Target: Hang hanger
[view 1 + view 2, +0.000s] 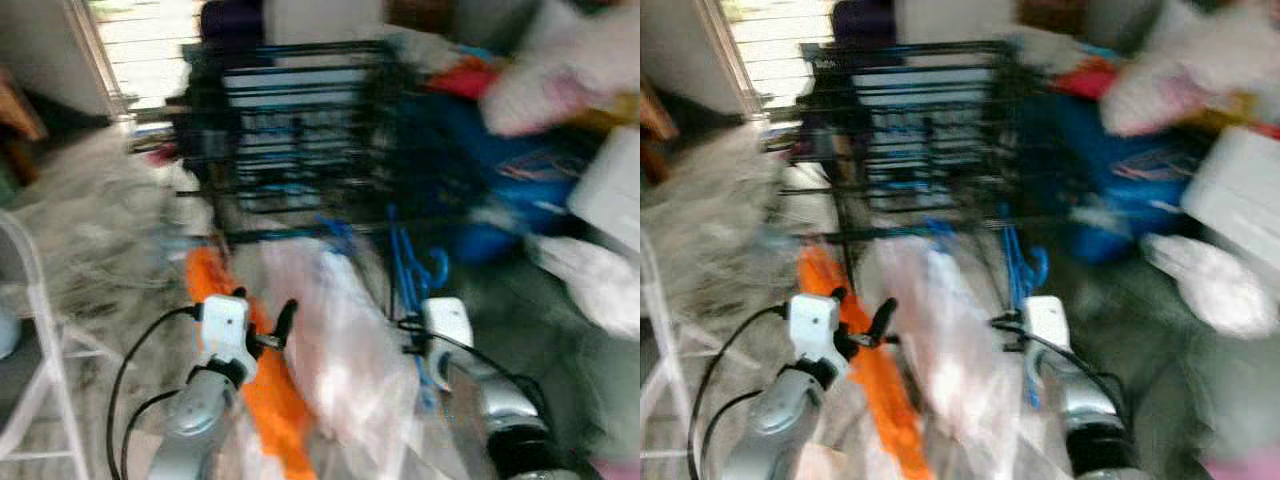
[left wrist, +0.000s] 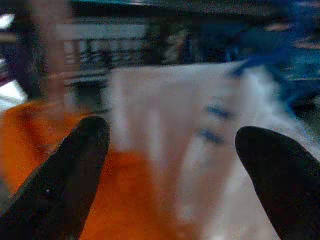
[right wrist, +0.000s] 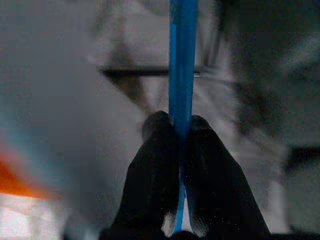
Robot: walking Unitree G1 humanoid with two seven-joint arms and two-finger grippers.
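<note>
Right pincer (image 3: 182,127) clamped on blue hanger (image 3: 183,60), just short of rack (image 1: 300,130); left pincer (image 2: 170,165) wide open, empty, near rack; hanging not yet done

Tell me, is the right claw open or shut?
Shut. In the right wrist view the two black fingers of the right claw press together on the blue hanger, leaving no gap.

1. My left claw (image 2: 165,165) is spread open, with a clear gap between its fingers.
2. A pale garment (image 1: 340,340) and an orange cloth (image 1: 275,400) lie between my arms, crowding the middle.
3. The dark rack (image 1: 290,140) bars the way ahead.
4. Piled bags (image 1: 560,70) block the right.
</note>
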